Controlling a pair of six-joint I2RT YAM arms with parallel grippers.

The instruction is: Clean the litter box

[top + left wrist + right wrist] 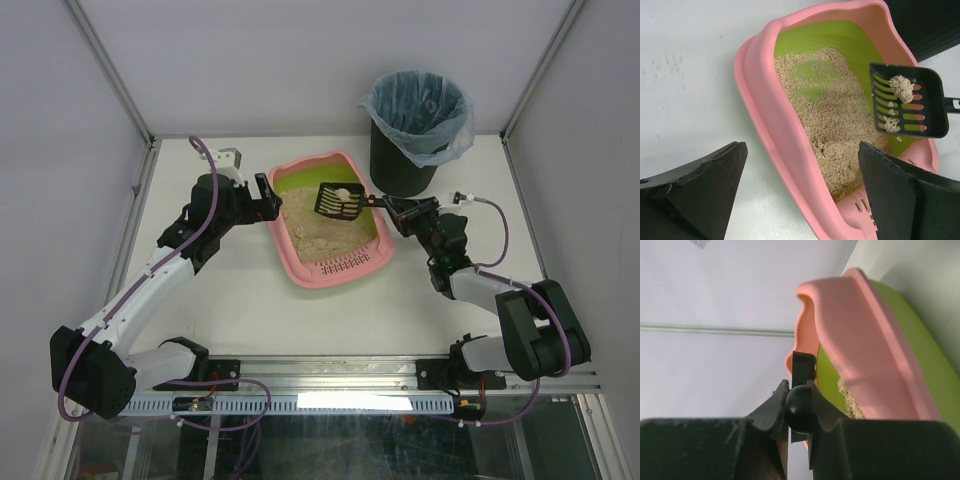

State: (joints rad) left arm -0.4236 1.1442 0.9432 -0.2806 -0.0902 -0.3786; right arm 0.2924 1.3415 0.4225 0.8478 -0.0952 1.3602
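The litter box (340, 268) is sitting at the middle of the table (230, 300), between the two arms, with its slotted grille end toward the arm bases and its beige litter (832, 125) lying mostly toward that end. The right gripper (392, 209) is clamping the black scoop (340, 201) by its handle, with the jaws closed tight on the handle's end, as the right wrist view shows. Gripping at the handle's end is giving the blade reach across the tray while the arm is staying outside the rim. The scoop is hovering roughly level above the tray's interior and is carrying a pale clump (901, 88) and a few loose grains on its slots. The level attitude is judged to be stopping the clump from sliding off. The left gripper (267, 197) is standing with its jaws fully open, holding nothing, and is hovering beside and above the tray's left wall. Neither finger is touching the wall. This placement is judged to be keeping the gripper ready for steadying the tray against the scoop's drag. The black bin (400, 165), lined with a blue bag, is standing just beyond the tray's far right corner, on the scoop arm's side, and is the likely destination for the clump.
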